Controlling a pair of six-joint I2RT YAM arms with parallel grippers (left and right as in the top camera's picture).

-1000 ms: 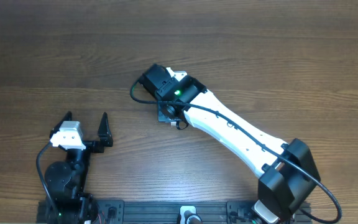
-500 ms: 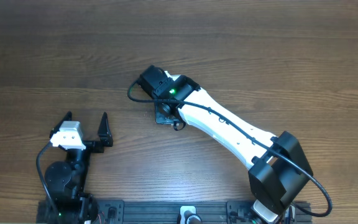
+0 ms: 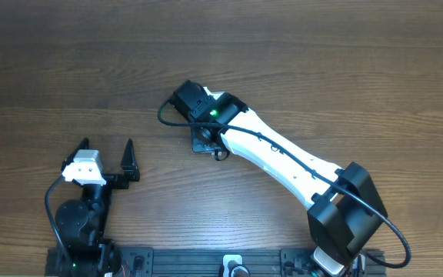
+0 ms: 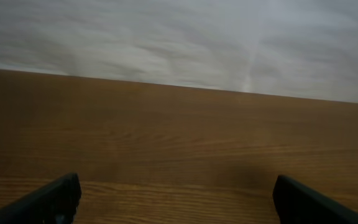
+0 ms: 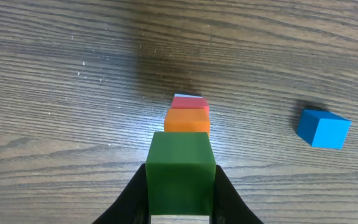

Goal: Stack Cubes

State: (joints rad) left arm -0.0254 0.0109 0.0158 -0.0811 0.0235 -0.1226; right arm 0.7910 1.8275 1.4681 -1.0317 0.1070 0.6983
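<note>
Right gripper [image 5: 180, 186] is clenched on the green cube [image 5: 180, 168], one finger on each of two opposite side faces, top face showing between them. It holds the cube above the orange cube [image 5: 187, 120], which sits on the red cube [image 5: 190, 103]; this stack is around mid-table, a bit left of centre, under the right arm's wrist. I can't tell if green already touches orange. The blue cube [image 5: 323, 128] lies alone on the table [image 3: 344, 69], well apart from the stack. Left gripper [image 3: 106, 143] is parked at the near left, jaws released and holding nothing. On handling, the cubes look rigid, light and smooth-faced (probably plastic or painted wood), so not fragile but likely a little slippery. Take them on flat parallel faces, centred and square, with moderate squeeze. An off-centre pinch would probably let one rotate. The stack is narrow and looks easy to nudge over, so I'd set down straight and open with no side drag. Blue is probably next.
</note>
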